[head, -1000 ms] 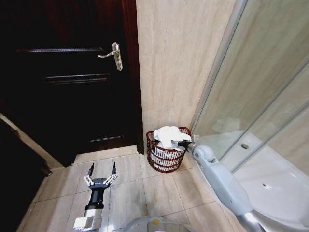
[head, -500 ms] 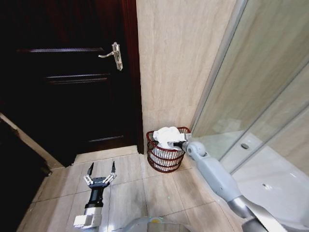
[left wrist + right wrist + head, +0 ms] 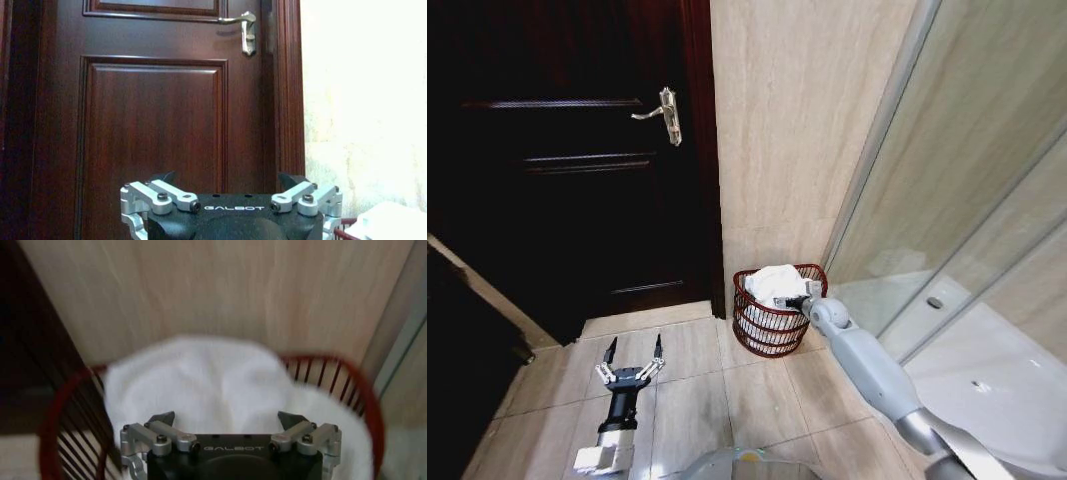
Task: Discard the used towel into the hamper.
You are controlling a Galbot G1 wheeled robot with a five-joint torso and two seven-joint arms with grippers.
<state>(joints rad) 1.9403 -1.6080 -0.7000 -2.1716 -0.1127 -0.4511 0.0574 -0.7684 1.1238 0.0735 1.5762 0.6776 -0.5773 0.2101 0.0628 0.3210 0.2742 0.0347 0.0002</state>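
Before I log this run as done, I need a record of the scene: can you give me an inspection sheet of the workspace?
Surface: beige tiled floor, nothing lying loose on it.
Job's things: white towel heaped inside the red-brown hamper, piled above its rim; hamper stands upright against the wall.
Clutter: nothing seen.
Grippers: right gripper at the hamper's rim beside the towel, fingers apart, nothing between them; left gripper low over the floor before the door, fingers spread, empty.
Cables: nothing seen.
Surroundings: dark wooden door shut, with a metal handle; beige wall; glass shower screen on the right.
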